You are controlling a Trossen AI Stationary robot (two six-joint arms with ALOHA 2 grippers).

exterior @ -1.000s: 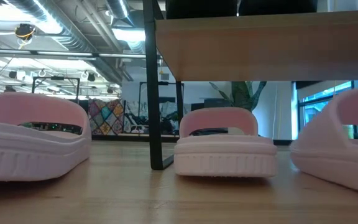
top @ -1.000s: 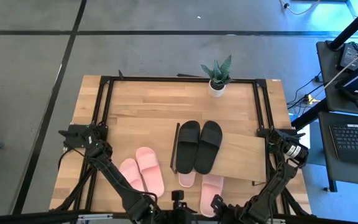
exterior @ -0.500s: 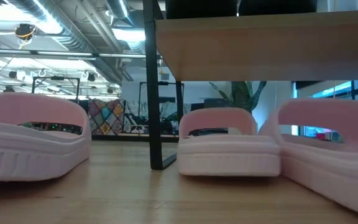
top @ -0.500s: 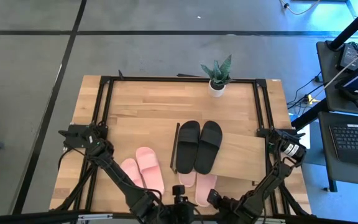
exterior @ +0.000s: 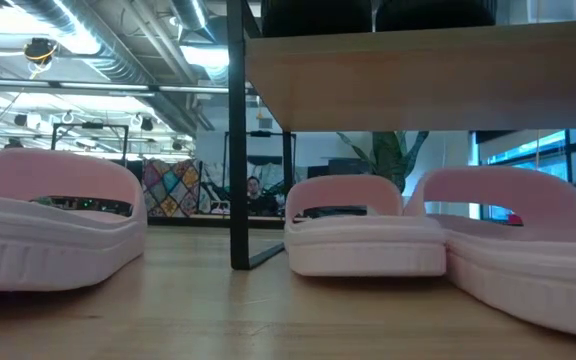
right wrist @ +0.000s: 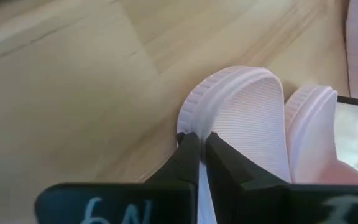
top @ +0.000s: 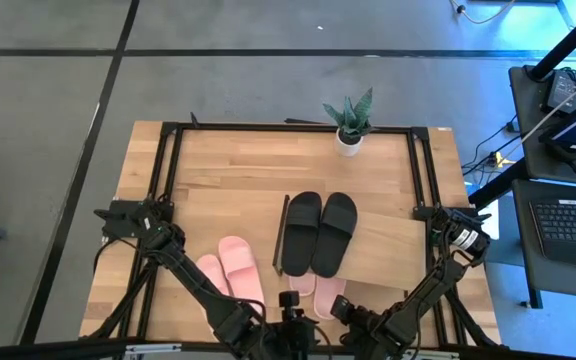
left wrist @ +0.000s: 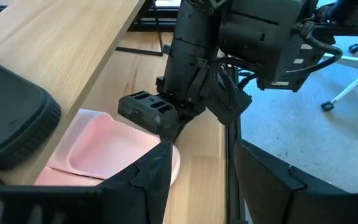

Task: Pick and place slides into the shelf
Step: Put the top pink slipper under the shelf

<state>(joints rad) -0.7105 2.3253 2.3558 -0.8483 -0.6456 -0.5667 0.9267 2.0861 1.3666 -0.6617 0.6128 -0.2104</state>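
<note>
Gripping a pink slide by its edge: right gripper, jaws pinched narrow on the rim, at the table's near edge.
Held slide lies beside a second pink slide, both partly under the shelf. Black pair sits on the shelf's top board. Another pink pair lies on the table left of the shelf. Left gripper waits alongside, fingers spread apart, empty. Potted plant at the far edge.
</note>
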